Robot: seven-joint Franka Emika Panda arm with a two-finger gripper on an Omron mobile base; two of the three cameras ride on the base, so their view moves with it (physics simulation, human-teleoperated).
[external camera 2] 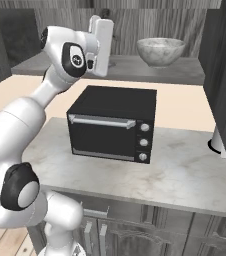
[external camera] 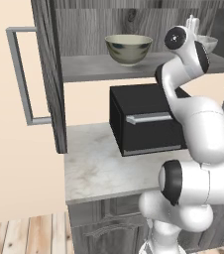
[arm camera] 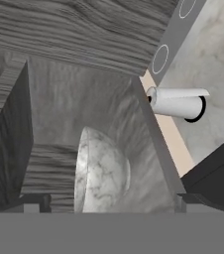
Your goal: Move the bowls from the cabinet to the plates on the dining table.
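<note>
item: marbled bowl (external camera 2: 161, 51). pale grey-white, round, deep, upright on the open shelf of the cabinet (external camera: 48, 74), toward the shelf's right end, above the black oven (external camera 2: 113, 122). in the hand view it lies rolled sideways in the picture and sits close ahead of the gripper (arm camera: 109, 203), between the two dark tips.

item: mottled bowl (external camera: 128, 48). cream rim, darker greenish outside, upright on the same shelf, well apart from the marbled one and nearer the open door with its long bar handle (external camera: 21, 74).

tool: gripper raised to shelf height beside the marbled bowl, jaws spread wide, holding nothing; no contact with either bowl.

handling, judged: both read as glazed ceramic, so stiff, moderately heavy for their size, smooth and likely slippery, and liable to chip or break if dropped or knocked against the shelf edge. the curved outer wall offers poor purchase. best hold looks to be the rim, one finger inside and one outside the wall, pinched firmly and lifted straight before drawing clear of the shelf. the bowl appears too wide to span whole.

also present: marble counter (external camera: 99, 168) under the oven; a white roll-like object (arm camera: 176, 103) on the counter, identity unclear.

destination: plates and dining table lie outside these pictures.
</note>
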